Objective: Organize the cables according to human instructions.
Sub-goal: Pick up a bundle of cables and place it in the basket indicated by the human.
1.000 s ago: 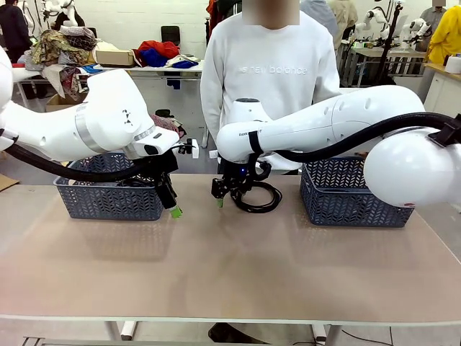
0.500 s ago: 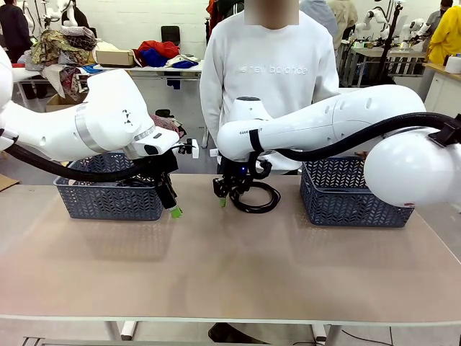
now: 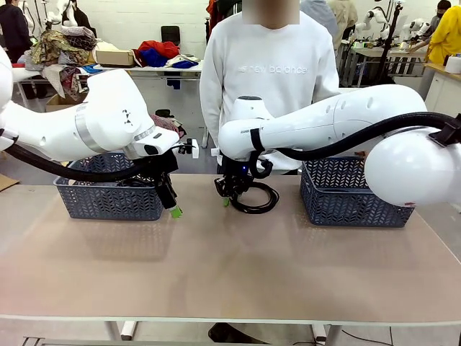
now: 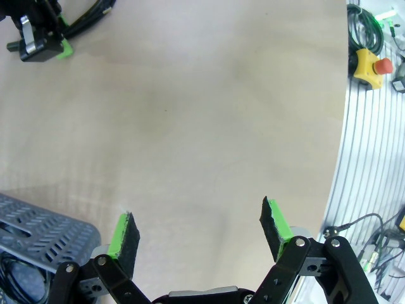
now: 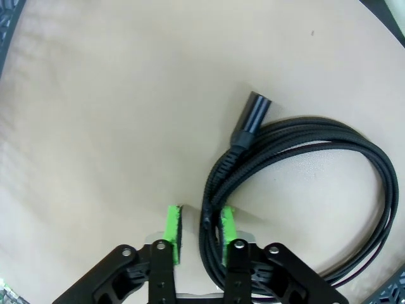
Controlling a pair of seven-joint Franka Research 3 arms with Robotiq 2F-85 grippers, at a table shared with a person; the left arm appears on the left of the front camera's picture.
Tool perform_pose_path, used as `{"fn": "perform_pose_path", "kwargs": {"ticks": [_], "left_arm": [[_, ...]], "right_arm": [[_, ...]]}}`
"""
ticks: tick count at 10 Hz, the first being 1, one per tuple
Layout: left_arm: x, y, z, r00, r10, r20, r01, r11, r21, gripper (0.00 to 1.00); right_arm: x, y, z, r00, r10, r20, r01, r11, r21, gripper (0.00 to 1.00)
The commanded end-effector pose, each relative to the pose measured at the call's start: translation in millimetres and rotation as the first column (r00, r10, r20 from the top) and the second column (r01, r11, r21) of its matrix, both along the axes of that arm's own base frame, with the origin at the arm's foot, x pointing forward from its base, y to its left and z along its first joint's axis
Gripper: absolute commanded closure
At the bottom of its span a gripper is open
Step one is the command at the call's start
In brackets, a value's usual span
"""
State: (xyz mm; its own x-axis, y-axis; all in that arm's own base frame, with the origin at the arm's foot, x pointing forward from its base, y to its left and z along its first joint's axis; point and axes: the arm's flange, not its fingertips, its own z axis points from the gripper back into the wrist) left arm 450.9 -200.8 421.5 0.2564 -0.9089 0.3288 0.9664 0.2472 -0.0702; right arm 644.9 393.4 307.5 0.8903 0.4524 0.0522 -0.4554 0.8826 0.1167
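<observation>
One coiled black cable [image 3: 263, 200] lies on the table in front of the person, its loop and barrel plug [image 5: 253, 115] plain in the right wrist view. My right gripper [image 3: 225, 199] reaches across the middle and is closing around the left side of this cable [image 5: 354, 152], with the strands between the green pads [image 5: 172, 229]. The left gripper [image 3: 173, 210] hangs open above the bare table beside the left basket, nothing between its fingers [image 4: 124, 233]. From the left wrist, the right gripper [image 4: 39, 42] shows far off with the cable [image 4: 88, 16].
Two grey plastic baskets stand on the table, one at the left [image 3: 108, 203] and one at the right [image 3: 354, 205]. The person stands at the far edge between them. A yellow box with a red stop button [image 4: 368, 63] sits off the table edge.
The right gripper's fingers are closing around the cable and the loop has shifted slightly left in the picture. The left arm has stayed still.
</observation>
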Motion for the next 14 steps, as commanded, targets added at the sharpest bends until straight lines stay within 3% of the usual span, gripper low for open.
{"fn": "perform_pose_path", "kwargs": {"ticks": [1,2,5,8,11,14], "left_arm": [[-0.1,1.3,0.3,1.000,0.003,0.001,-0.003,1.000,-0.001,0.00],[-0.1,1.3,0.3,1.000,0.003,0.001,-0.003,1.000,-0.001,0.00],[-0.1,1.3,0.3,1.000,0.003,0.001,-0.003,1.000,-0.001,0.00],[-0.1,1.3,0.3,1.000,0.003,0.001,-0.003,1.000,-0.001,0.00],[-0.1,1.3,0.3,1.000,0.003,0.001,-0.003,1.000,-0.001,0.00],[-0.1,1.3,0.3,1.000,0.003,0.001,-0.003,1.000,-0.001,0.00]], "right_arm": [[-0.4,6.2,0.0,1.000,0.000,-0.027,0.000,1.000,0.012,1.00],[-1.4,6.3,0.9,1.000,-0.001,-0.025,0.001,1.000,0.008,0.96],[-9.6,5.5,15.1,1.000,-0.001,0.010,0.001,1.000,-0.015,1.00],[-34.8,6.1,58.3,0.991,0.131,-0.015,-0.132,0.990,-0.055,1.00],[-63.5,-11.1,102.2,0.906,0.405,-0.125,-0.413,0.910,-0.047,1.00],[-81.7,-47.2,155.3,0.807,0.579,-0.115,-0.587,0.807,-0.058,1.00]]}}
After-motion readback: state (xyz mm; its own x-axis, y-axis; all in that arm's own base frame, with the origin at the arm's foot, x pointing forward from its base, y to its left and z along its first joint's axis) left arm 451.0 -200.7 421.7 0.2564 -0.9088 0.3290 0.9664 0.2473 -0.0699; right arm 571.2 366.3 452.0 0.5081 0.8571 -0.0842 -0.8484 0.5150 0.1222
